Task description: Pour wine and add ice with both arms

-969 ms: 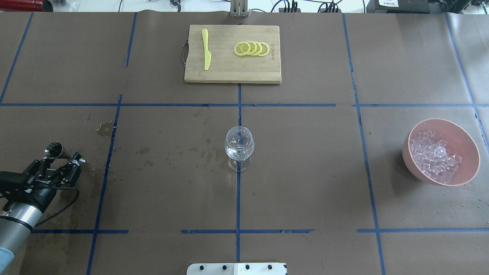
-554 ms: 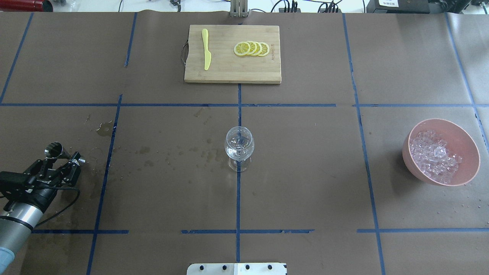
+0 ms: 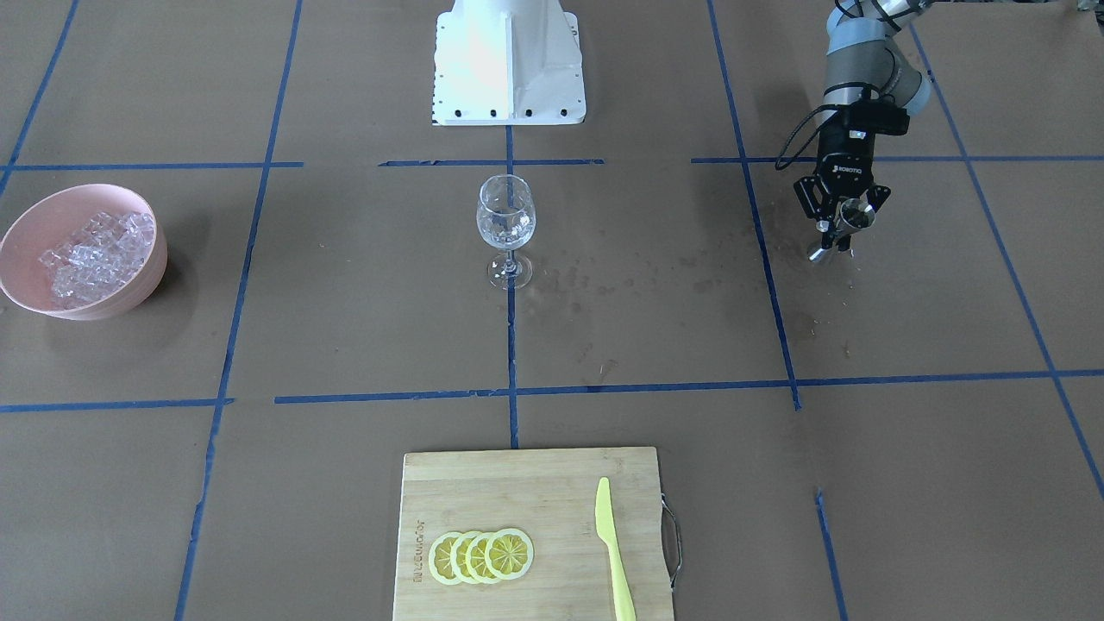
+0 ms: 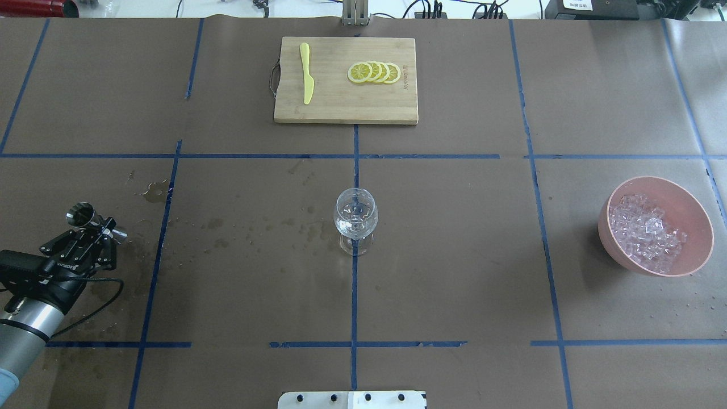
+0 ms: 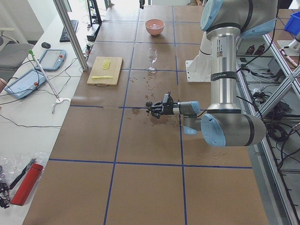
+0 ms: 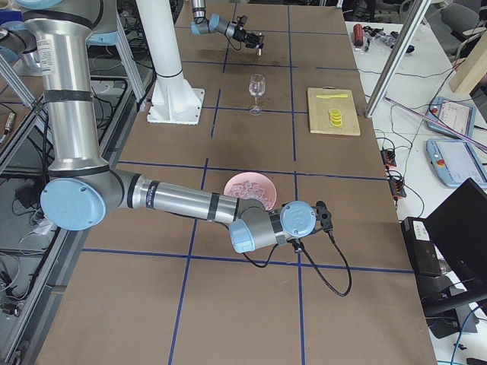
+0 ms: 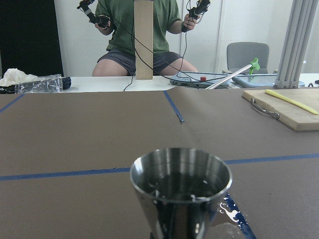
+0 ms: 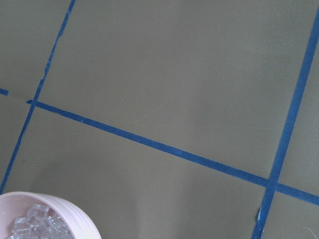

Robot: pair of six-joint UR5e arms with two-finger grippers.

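Note:
My left gripper (image 4: 93,227) is shut on a steel jigger (image 4: 80,215) and holds it low over the table at the left, far from the wine glass (image 4: 356,218). The jigger also shows in the front view (image 3: 849,216), and its open cup fills the bottom middle of the left wrist view (image 7: 180,184). The clear glass stands upright at the table's middle (image 3: 505,220). The ice (image 4: 644,230) lies heaped in a pink bowl (image 4: 701,250) at the right, and also shows in the right wrist view (image 8: 35,226). My right gripper (image 6: 323,210) hangs near the bowl; I cannot tell whether it is open.
A wooden cutting board (image 4: 345,108) at the far middle carries lemon slices (image 4: 375,72) and a yellow knife (image 4: 306,74). Wet spots (image 4: 255,230) lie between the jigger and the glass. The white pedestal (image 3: 509,60) stands at the near edge.
My left gripper has shifted slightly and closed on the jigger. The glass and the bowl have not moved.

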